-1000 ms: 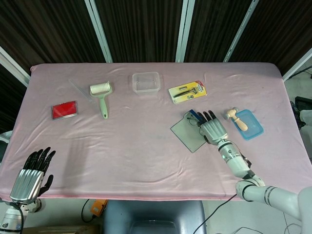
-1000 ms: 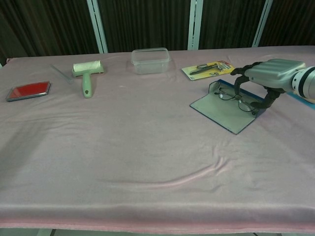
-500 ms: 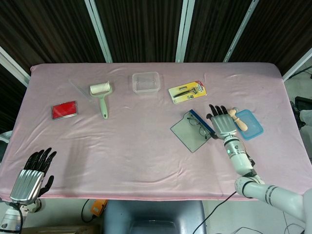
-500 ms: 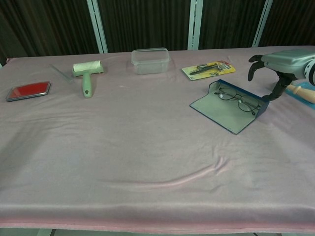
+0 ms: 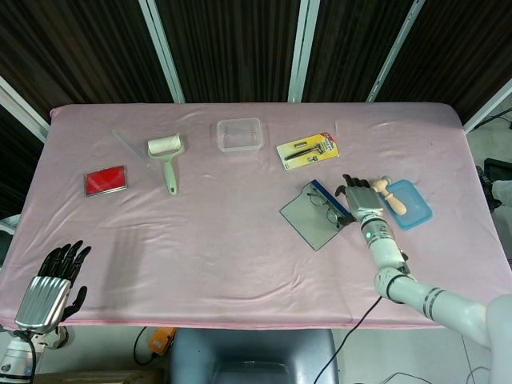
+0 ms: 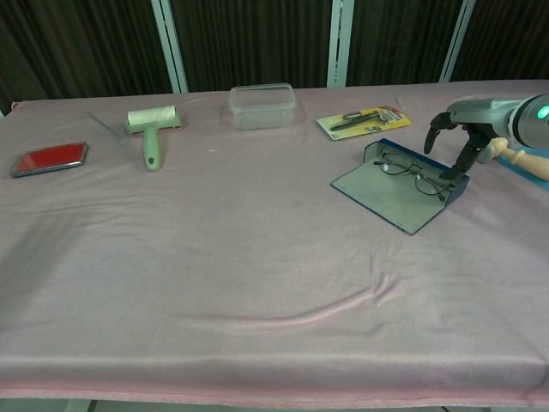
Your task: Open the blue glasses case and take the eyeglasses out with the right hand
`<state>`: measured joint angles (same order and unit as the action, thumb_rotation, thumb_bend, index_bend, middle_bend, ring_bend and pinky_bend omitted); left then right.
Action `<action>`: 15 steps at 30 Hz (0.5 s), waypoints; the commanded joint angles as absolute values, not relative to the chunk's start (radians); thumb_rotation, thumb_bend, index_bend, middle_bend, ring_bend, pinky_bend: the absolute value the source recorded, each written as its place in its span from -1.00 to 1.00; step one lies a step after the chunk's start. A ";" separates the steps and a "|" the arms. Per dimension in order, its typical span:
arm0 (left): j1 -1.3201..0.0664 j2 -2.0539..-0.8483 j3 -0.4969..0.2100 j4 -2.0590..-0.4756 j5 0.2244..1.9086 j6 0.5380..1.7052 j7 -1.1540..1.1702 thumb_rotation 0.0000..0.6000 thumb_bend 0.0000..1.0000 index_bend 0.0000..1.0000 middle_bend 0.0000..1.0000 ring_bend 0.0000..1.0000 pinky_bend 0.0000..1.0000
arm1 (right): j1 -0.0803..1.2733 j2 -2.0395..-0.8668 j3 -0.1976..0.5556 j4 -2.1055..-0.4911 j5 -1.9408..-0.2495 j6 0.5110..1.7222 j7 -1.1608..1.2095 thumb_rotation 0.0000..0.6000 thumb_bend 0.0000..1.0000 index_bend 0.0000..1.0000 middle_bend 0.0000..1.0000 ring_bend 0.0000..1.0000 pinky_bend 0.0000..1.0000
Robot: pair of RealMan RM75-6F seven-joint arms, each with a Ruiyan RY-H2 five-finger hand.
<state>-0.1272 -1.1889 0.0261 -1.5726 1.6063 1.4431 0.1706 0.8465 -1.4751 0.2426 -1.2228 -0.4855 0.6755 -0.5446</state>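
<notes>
Chest view: right hand (image 6: 477, 118) fingers (image 6: 452, 163) spread, empty, beside eyeglasses (image 6: 418, 175).

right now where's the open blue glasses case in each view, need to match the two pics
Head view: the blue glasses case lies open, right of centre, just left of the right hand.
Chest view: the case is at upper right, eyeglasses inside, with the hand at its right end.
Shared landmark: the yellow carded tool pack lies just beyond the case in both.
</notes>
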 commanded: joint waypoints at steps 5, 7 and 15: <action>-0.128 -1.188 0.029 -1.573 1.609 1.443 0.171 1.00 -0.14 -1.00 -1.00 -1.00 -0.78 | 0.896 -1.498 0.183 -1.172 -0.413 0.657 -0.565 1.00 -0.22 0.01 -0.79 -0.94 -0.93; -0.129 -1.190 0.028 -1.573 1.607 1.440 0.173 1.00 -0.14 -1.00 -1.00 -1.00 -0.78 | 0.900 -1.502 0.177 -1.167 -0.429 0.671 -0.558 1.00 -0.22 0.03 -0.79 -0.94 -0.92; -0.131 -1.191 0.029 -1.575 1.605 1.438 0.178 1.00 -0.14 -1.00 -1.00 -1.00 -0.78 | 0.908 -1.516 0.159 -1.179 -0.501 0.740 -0.555 1.00 -0.22 0.07 -0.79 -0.94 -0.90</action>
<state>-0.1308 -1.1908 0.0284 -1.5747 1.6045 1.4379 0.1775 0.9050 -1.5094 0.1660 -1.1779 -0.4815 0.7223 -0.5516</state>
